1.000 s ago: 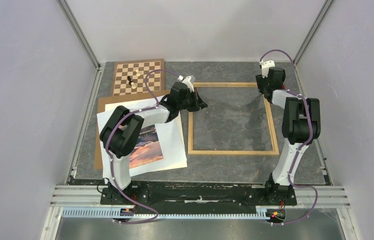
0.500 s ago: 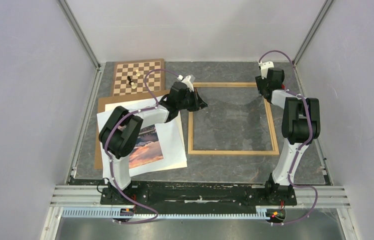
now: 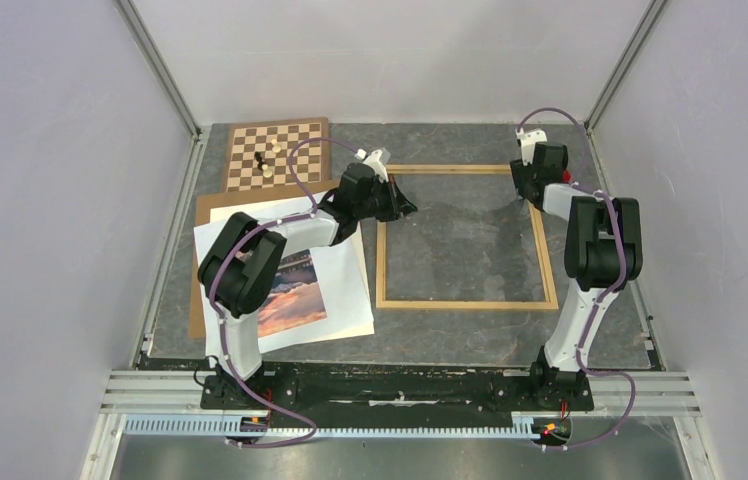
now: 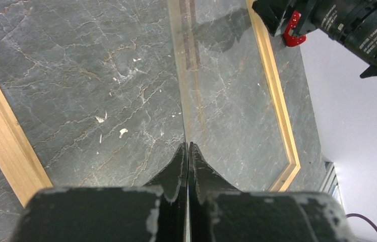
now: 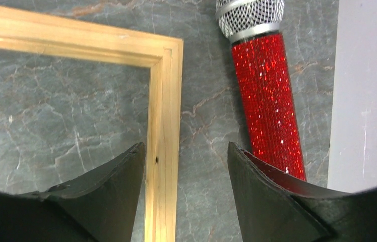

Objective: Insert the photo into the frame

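The light wood frame (image 3: 465,303) lies flat on the stone table, right of centre. The photo (image 3: 295,295), a sunset lake print, lies on white sheets (image 3: 345,290) to its left, partly hidden under my left arm. My left gripper (image 3: 408,210) hovers at the frame's far left corner. In the left wrist view it (image 4: 187,144) is shut on the edge of a thin clear sheet (image 4: 227,75) reaching across the frame (image 4: 277,91). My right gripper (image 5: 185,146) is open above the frame's right rail (image 5: 164,101) near the far right corner, with nothing held.
A red glitter microphone (image 5: 267,96) lies just outside the frame beside my right finger, close to the right wall. A chessboard (image 3: 277,152) with a few pieces sits at the far left. A brown backing board (image 3: 200,260) lies under the white sheets.
My right gripper has shifted slightly toward the near side at the frame's far right corner, and a bit of red now shows beside it. The left arm has barely moved.
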